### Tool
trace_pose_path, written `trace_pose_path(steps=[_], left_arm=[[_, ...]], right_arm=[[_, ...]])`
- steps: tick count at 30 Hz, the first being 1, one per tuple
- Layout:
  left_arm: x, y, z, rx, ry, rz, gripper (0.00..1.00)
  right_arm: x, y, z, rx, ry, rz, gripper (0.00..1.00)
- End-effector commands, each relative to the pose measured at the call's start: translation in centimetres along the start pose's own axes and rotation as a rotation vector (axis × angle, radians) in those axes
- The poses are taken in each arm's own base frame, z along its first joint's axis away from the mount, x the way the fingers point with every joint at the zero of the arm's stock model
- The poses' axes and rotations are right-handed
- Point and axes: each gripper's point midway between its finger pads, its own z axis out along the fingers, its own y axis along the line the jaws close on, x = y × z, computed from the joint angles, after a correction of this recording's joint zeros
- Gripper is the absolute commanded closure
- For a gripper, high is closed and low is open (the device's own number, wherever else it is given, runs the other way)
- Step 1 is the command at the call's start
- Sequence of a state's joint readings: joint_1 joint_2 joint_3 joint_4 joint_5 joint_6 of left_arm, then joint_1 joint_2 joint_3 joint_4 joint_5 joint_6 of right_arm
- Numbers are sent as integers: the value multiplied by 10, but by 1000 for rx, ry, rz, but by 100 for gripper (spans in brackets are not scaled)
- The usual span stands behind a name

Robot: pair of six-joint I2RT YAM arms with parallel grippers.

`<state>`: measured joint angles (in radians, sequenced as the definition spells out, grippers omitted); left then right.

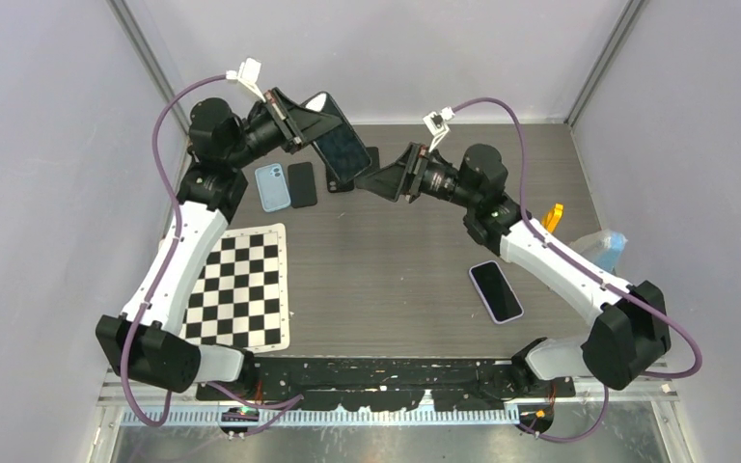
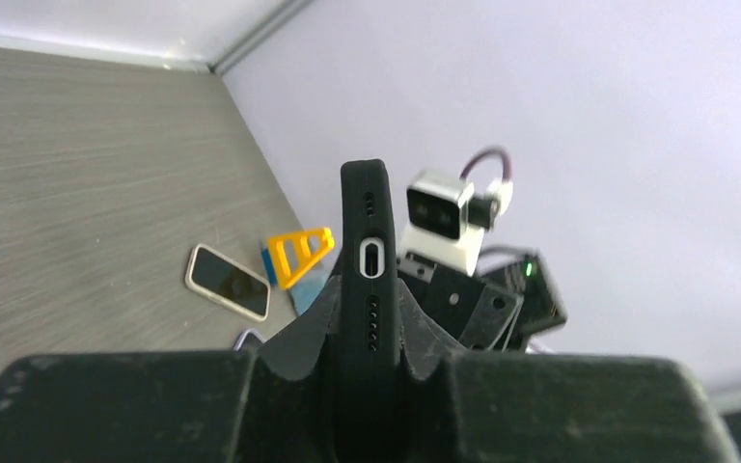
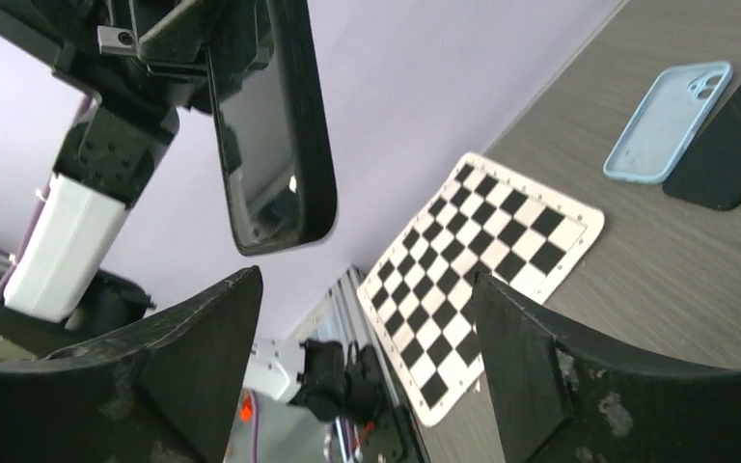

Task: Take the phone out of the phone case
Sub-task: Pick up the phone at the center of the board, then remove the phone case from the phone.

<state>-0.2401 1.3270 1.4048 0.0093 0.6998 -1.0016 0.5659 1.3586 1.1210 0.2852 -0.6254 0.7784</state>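
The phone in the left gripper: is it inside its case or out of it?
Inside: the black case wraps the whole edge of the phone, which the left gripper clamps.

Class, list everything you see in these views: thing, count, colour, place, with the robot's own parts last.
cased phone: 1, black case, held in the air
blue case: 1, light blue, table, far left
black slab: 1, black, beside blue case; case or phone, cannot tell
second phone: 1, dark screen, pale edge, table, right
checkerboard: 1, black and white, near left
orange piece: 1, orange-yellow, right edge
bluish item: 1, pale blue, right edge
table: 1, grey wood grain
left end effector: 1, black, shut on cased phone
right end effector: 1, black, open, empty, facing cased phone
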Motion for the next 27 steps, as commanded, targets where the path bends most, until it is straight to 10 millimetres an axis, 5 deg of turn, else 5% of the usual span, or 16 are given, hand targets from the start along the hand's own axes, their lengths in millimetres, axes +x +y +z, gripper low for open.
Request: trace_pose_path(steps=[1,7,10,22,25,27], left_arm=[[-49,-28,-4,39,-243,-113,100],[-57,-27,-3,109,-308,-250,100],[-57,-24,-5,84,-321,-268,100],[-54,-21,-15,53,-350,-293,100],[-53,-21,-15,57,-348,-311,100],[-52,-19,-15,54,-346,-319,100]], right_arm=[[-44,34,-1,-119,-283,63,19],[-49,51,13,-199,-363,156,7],[-51,54,20,-239,-381,204,9],[-55,53,31,-256,-389,231,58],[-55,56,30,-266,-381,210,50],[-55,57,30,-271,-379,207,35]])
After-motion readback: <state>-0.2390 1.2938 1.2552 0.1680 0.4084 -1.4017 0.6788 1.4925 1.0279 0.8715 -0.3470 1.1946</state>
